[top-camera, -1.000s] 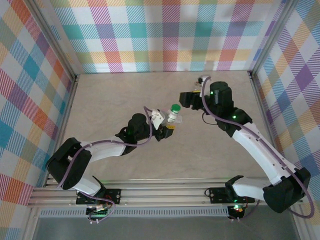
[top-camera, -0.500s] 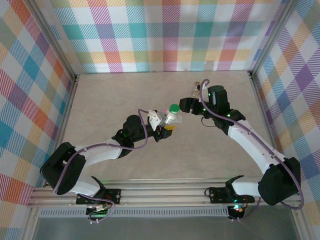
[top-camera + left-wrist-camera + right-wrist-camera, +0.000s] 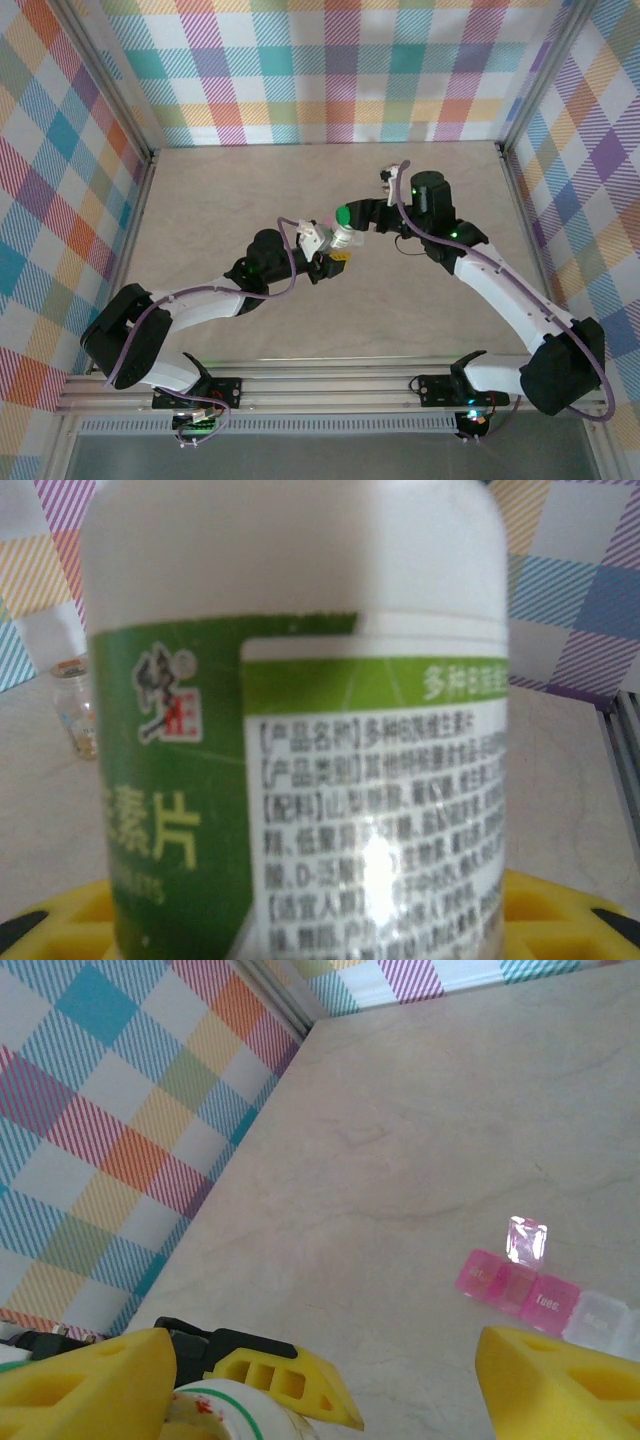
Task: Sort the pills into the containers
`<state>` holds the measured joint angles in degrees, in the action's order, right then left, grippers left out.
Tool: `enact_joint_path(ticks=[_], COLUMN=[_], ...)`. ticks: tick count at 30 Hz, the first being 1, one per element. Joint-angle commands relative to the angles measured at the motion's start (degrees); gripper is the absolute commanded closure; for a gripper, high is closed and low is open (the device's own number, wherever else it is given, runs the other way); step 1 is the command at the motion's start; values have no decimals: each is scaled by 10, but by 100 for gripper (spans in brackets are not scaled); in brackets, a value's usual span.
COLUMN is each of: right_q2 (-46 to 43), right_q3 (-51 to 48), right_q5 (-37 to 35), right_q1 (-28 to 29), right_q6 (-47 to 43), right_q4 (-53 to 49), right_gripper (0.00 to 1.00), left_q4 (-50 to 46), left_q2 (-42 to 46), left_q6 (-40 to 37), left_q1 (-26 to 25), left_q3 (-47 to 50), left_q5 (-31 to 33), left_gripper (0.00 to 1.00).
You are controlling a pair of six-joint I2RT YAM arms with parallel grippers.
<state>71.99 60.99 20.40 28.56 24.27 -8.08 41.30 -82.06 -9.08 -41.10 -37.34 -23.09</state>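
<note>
My left gripper [image 3: 335, 244] is shut on the white bottle [image 3: 345, 236] and holds it above the table, tilted, its green cap [image 3: 343, 214] pointing up. In the left wrist view the bottle's green-and-white label [image 3: 300, 740] is close up between the yellow pads [image 3: 560, 910]. My right gripper [image 3: 363, 212] is open right beside the cap, its yellow fingers [image 3: 90, 1385] wide apart and the bottle [image 3: 215, 1415] by the left one. The pink pill box [image 3: 515, 1288] lies on the table with one lid raised. The small amber bottle [image 3: 75, 705] stands further back. The pills are hidden.
Plaid walls [image 3: 330, 70] close the table in on three sides, and the beige tabletop [image 3: 230, 190] stretches to the left and back. The left gripper's yellow finger [image 3: 285, 1385] sits between my right fingers in the right wrist view.
The right gripper has come down and left to the bottle's cap and its jaws have widened slightly. The bottle has tipped, its cap swinging a little left.
</note>
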Motion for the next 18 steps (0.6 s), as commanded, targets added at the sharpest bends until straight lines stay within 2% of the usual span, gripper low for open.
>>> enact_joint_path(ticks=[1, 7, 13, 18], right_q2=[13, 37, 60, 72], right_q3=[19, 34, 50, 61], right_q5=[11, -34, -141, -188], right_q1=[28, 49, 97, 129], right_q6=[-58, -100, -163, -195], right_q4=[-35, -92, -147, -160], right_gripper=[21, 21, 21, 21], left_q4=[-4, -9, -36, -33], left_q2=[-3, 3, 2, -6], left_q6=[-14, -18, -26, -23], left_q1=[3, 3, 3, 2], left_q3=[-23, -22, -35, -35], left_q5=[1, 4, 14, 15], left_gripper=[100, 100, 100, 100])
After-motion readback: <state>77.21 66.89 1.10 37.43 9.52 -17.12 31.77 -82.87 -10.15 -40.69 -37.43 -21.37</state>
